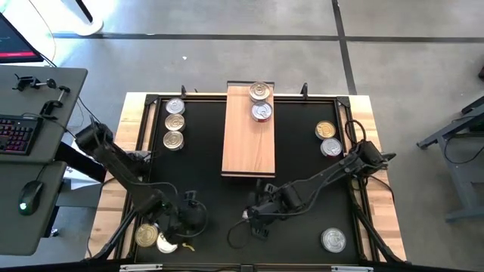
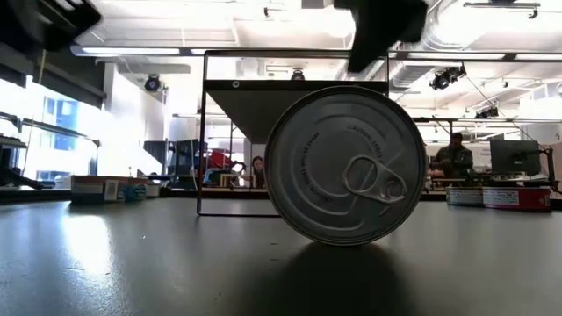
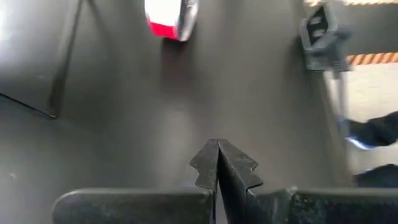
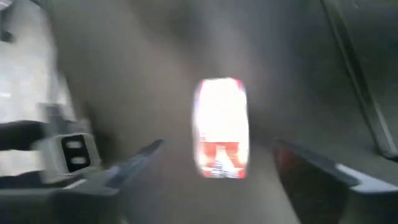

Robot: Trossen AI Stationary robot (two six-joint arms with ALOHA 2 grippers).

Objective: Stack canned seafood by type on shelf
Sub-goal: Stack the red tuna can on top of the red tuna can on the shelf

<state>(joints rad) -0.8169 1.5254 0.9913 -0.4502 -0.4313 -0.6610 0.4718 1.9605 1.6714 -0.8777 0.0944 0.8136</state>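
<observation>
My right gripper (image 4: 214, 165) jaws stand wide around the upended red-labelled tin (image 4: 221, 127) — I should centre it before closing; left gripper (image 3: 217, 165) jaws closed, empty

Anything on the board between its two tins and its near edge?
No. In the high view the board is bare wood from the red-labelled tin, next to the gold tin, down to its near edge.

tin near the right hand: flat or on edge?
On edge: the tin shows its pull-tab lid face-on in the low view, rim on the table.
</observation>
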